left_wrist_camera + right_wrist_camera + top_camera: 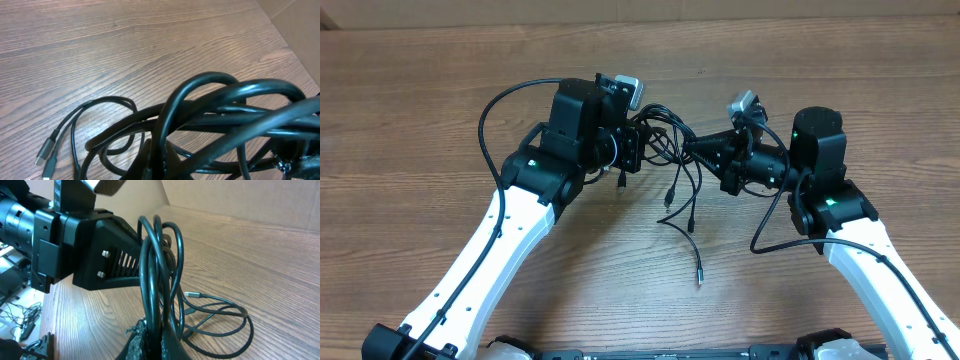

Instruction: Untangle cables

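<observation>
We've got the left gripper (pixel 638 150) and right gripper (pixel 698 150) both clamped tight on the cables (pixel 672 172), tangle strung between them, loose plug ends trailing onto the table (pixel 440 90).

Black cables (pixel 150 290), brown wood-grain table (pixel 440 100)

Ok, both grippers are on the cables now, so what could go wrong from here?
Both the left gripper and the right gripper are shut on the same cable bundle, close together; pulling apart may tighten the knot rather than loosen it. Several loops stand between the two grippers and could snag on a finger. The loose plug ends may drag across the table.
</observation>
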Action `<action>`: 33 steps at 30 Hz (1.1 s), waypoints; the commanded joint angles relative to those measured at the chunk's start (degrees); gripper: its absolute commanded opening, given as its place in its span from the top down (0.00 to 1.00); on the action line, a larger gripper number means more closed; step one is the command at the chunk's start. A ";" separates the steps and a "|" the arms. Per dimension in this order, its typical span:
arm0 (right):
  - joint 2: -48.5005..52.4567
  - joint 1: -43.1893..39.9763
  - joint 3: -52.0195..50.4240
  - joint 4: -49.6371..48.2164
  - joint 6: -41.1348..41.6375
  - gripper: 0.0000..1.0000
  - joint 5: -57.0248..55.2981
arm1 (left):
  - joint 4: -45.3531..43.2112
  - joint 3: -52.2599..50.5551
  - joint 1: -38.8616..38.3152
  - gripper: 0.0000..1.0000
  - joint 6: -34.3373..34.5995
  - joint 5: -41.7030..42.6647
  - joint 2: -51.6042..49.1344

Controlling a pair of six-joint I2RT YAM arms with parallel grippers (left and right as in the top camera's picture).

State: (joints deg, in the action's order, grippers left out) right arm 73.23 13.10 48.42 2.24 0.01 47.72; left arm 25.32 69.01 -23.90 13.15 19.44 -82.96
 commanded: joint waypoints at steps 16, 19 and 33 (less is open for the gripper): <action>-1.11 -0.11 0.66 13.25 -8.07 0.96 -8.33 | -0.61 0.24 0.04 0.96 18.91 -13.88 -0.17; -1.11 -0.11 0.66 14.32 -8.09 0.96 -9.44 | 1.36 0.24 0.07 0.96 25.83 -18.36 -0.17; -1.11 -0.11 0.66 12.48 -8.02 0.96 -9.57 | 24.33 0.24 0.31 0.96 81.37 -29.07 -0.17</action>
State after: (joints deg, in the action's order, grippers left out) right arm 73.23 14.31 48.42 15.16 -7.53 41.34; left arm 45.87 69.06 -25.15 75.44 0.75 -82.96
